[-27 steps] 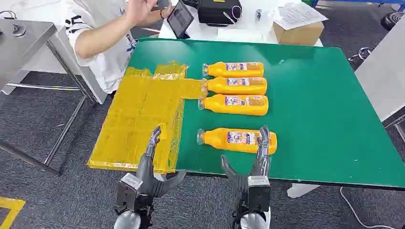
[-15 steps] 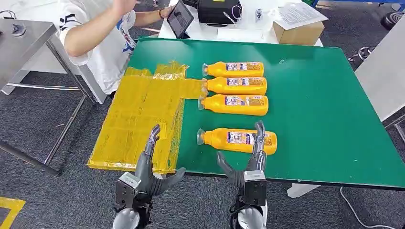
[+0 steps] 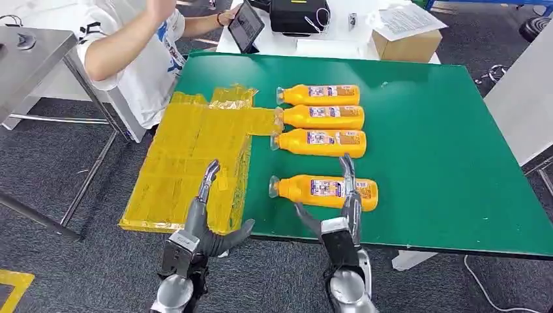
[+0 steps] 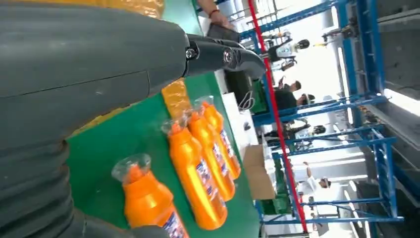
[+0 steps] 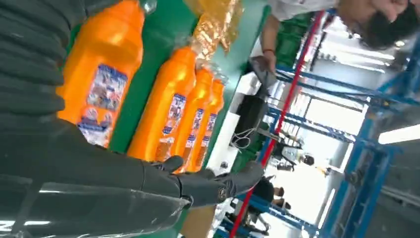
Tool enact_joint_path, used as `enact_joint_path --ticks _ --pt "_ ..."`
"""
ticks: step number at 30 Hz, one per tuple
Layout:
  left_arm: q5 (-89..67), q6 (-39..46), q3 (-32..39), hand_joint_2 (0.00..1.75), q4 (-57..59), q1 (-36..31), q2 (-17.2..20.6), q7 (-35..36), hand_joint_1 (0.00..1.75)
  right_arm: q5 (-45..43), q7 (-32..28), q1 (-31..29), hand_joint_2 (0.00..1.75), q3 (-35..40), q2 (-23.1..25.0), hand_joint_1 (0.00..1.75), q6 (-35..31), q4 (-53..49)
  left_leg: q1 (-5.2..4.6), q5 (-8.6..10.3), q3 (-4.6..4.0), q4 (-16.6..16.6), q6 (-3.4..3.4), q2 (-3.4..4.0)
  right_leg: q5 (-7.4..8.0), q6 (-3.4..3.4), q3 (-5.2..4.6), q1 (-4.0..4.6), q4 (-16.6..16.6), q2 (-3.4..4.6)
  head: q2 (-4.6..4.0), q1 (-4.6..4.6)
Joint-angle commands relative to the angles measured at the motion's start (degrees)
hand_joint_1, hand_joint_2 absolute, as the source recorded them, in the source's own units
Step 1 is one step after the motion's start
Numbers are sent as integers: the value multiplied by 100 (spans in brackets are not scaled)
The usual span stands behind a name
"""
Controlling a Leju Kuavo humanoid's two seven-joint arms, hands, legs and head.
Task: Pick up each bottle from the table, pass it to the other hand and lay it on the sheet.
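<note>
we see green tabletop [image 3: 443,163] | yellow sheet [image 3: 189,163] on its left part | nearest bottle [image 3: 323,191] lying right of sheet, three more bottles [image 3: 319,117] beyond | right hand [image 3: 342,212] released, fingers spread over nearest bottle | left hand [image 3: 205,218] released, over sheet's near edge

My worktop [image 3: 424,143] carries a matt green covering, the sheet [image 3: 189,163] is crinkled glossy yellow film, and each bottle [image 3: 324,192] is smooth orange plastic with a printed label.
</note>
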Motion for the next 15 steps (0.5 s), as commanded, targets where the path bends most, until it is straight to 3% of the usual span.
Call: enact_joint_path --ticks 1,15 --pt "-163 109 193 175 282 -79 87 -89 0 955 917 -699 175 -219 -745 0 626 544 5 -9 30 -9 -7 3 -5 -8 32 4 -13 10 0 -2" --pt "-264 70 394 175 255 -98 54 -150 0 1501 1475 -1066 175 -72 -1016 0 1003 546 2 -7 17 -4 -6 4 -2 -5 18 3 -7 10 0 -4"
